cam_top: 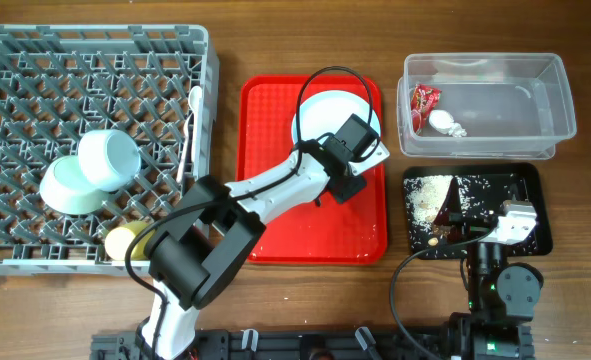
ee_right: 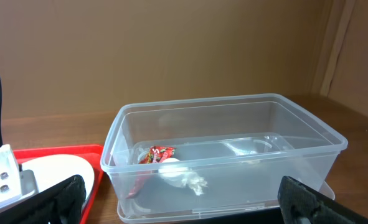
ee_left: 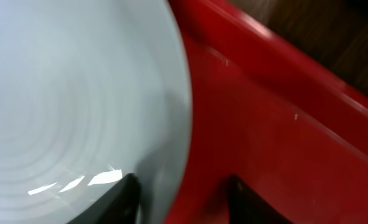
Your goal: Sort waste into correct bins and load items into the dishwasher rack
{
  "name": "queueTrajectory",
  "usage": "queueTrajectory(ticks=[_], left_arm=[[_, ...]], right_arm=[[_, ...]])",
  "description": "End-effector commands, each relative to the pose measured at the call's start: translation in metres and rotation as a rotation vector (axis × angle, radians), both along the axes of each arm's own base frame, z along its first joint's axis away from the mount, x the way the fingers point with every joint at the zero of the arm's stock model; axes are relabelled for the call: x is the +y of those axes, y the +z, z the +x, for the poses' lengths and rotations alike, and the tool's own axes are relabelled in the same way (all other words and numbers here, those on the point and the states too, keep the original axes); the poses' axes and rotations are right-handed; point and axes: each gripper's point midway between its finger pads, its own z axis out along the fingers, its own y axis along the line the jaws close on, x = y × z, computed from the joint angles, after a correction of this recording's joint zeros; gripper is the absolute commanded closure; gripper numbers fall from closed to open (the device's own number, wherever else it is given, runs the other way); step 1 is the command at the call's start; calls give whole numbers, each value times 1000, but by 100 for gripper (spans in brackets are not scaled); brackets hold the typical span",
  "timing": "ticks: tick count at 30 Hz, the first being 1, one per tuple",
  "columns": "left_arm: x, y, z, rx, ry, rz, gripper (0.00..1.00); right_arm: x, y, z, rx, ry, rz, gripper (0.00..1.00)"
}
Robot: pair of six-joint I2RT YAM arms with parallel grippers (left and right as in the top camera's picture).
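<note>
The round white plate [cam_top: 327, 108] lies on the red serving tray [cam_top: 305, 225]. My left gripper [cam_top: 368, 155] is open at the plate's front rim. In the left wrist view one finger is over the plate [ee_left: 78, 93] and the other over the red tray [ee_left: 277, 143], with the gripper [ee_left: 184, 186] straddling the rim. My right gripper [cam_top: 510, 222] is open and empty above the black tray [cam_top: 535, 190], which holds food scraps [cam_top: 427, 195]. The clear tub [cam_top: 515, 100] holds the red wrapper [cam_top: 424, 100] and the white tissue [cam_top: 445, 122]. The right wrist view shows the wide-open gripper [ee_right: 180, 190] facing the tub [ee_right: 233, 118].
The grey dishwasher rack [cam_top: 35, 50] at the left holds a light blue bowl [cam_top: 108, 158], a pale green bowl [cam_top: 65, 187], a yellow-green cup [cam_top: 123, 240] on its side and a white plastic utensil [cam_top: 190, 125] along its right edge. The left arm's cable arcs over the plate.
</note>
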Motion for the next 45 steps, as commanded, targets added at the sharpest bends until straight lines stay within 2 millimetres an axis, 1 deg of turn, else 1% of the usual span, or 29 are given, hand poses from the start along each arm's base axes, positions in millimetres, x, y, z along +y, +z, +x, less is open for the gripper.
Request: queueTrajectory(ticks=[1,2,3,4,5,7,9,10,11,12,14,15,16,18,19,20,22,23,25,27,30,32,34,38,40,43,45], left_arm=[[18,-20,-20,107,36,75,61],[23,-19,-21,124,93,82,61],[26,-17,-25,147,127,84,76],[27,-14,-28,167,173,76,83],[28,-12,-29,178,206,73,96],[32,0,-33,198,264,62,96],[34,19,-33,200,329,28,96],[33,37,-33,204,373,-22,96],[29,51,-34,217,377,-68,96],[24,72,-36,235,363,-140,96],[13,124,-46,308,302,-331,96],[14,150,-48,338,293,-418,96],[22,170,-45,360,320,-486,96],[50,207,-36,399,369,-610,96],[63,219,-33,412,383,-654,96],[80,231,-26,413,416,-696,96],[123,254,-12,403,492,-796,96],[138,263,-7,401,513,-840,96],[177,282,5,399,561,-956,96],[216,288,16,377,640,-1026,96],[272,284,31,310,792,-1057,96],[296,280,36,278,846,-1064,96],[304,271,36,283,850,-1050,96],[300,241,29,357,803,-995,96],[308,232,29,371,823,-987,96],[325,237,35,316,836,-1016,96],[323,254,37,301,767,-1106,96]], right_arm=[[0,1,0,-6,-1,-9,0],[0,1,0,-5,0,-9,0],[0,1,0,-5,-1,-9,0],[0,1,0,-6,-1,-9,0],[0,1,0,-5,-1,-9,0],[0,1,0,-6,-1,-9,0],[0,1,0,-5,-1,-9,0],[0,1,0,-5,-1,-9,0],[0,1,0,-5,-1,-9,0],[0,1,0,-6,-1,-9,0],[0,1,0,-6,-1,-9,0],[0,1,0,-6,-1,-9,0],[0,1,0,-6,-1,-9,0],[0,1,0,-5,-1,-9,0],[0,1,0,-6,-1,-9,0],[0,1,0,-6,-1,-9,0],[0,1,0,-5,-1,-9,0],[0,1,0,-5,-1,-9,0],[0,1,0,-5,0,-9,0],[0,1,0,-6,-1,-9,0],[0,1,0,-6,-1,-9,0],[0,1,0,-6,-1,-9,0],[0,1,0,-6,-1,-9,0],[0,1,0,-6,-1,-9,0],[0,1,0,-6,-1,-9,0],[0,1,0,-5,-1,-9,0],[0,1,0,-6,-1,-9,0]])
